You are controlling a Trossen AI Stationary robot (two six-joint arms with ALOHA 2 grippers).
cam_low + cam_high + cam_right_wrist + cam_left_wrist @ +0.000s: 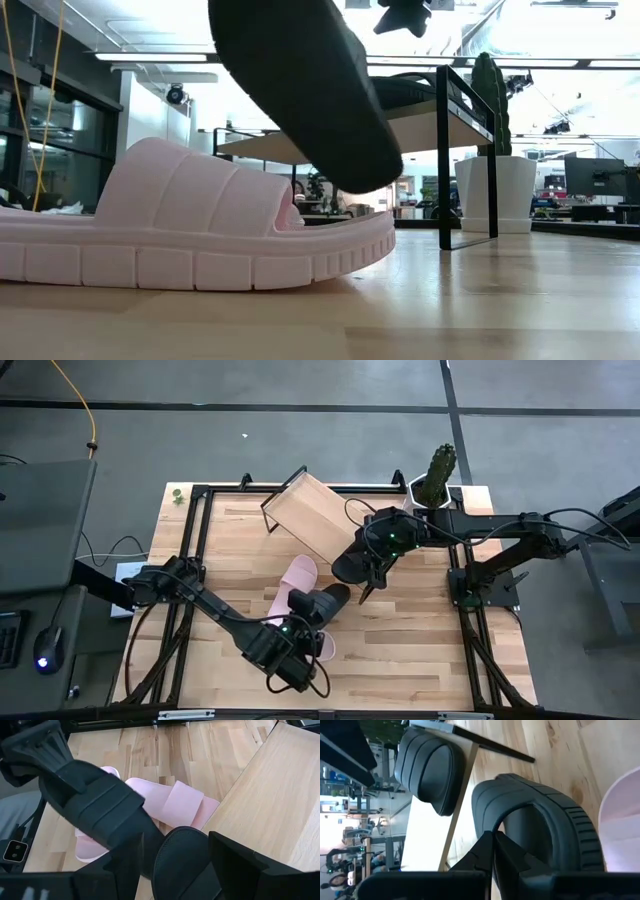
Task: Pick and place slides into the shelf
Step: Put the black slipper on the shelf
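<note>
Left gripper (pixel 312 622) clamps a black slide (pixel 322 603), lifted; right gripper (pixel 372 565) open at another on the shelf (pixel 312 512); carry it level.

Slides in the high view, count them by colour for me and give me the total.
Pink slides: 2
Black slides: 2
Total: 4
</note>
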